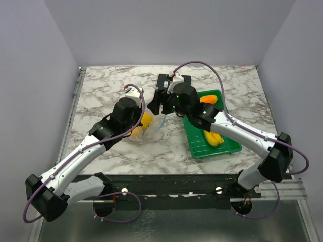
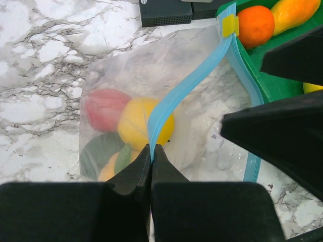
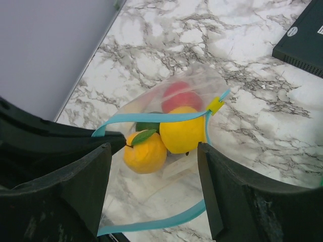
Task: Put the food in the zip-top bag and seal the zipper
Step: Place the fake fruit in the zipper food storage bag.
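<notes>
The bag (image 2: 202, 65) is held upright by the left gripper, just left of the tray (image 1: 199, 146). Several fruits (image 3: 184, 133) sit inside the bag, other fruits (image 1: 214, 138) lie in the tray. A box (image 1: 169, 80) rests behind both.

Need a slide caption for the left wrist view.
Left gripper pinching the zipper of the zip-top bag, fruits inside.

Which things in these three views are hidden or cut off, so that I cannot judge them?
Top external: the left gripper and right gripper cover most of the zip-top bag; how far its zipper is closed cannot be told there.
Wrist views: the green fruit is half hidden by the yellow fruit and the plastic; its shape is unclear.
Left wrist: the right gripper and the picture edge cut off the green tray; fruit there cannot be counted.
</notes>
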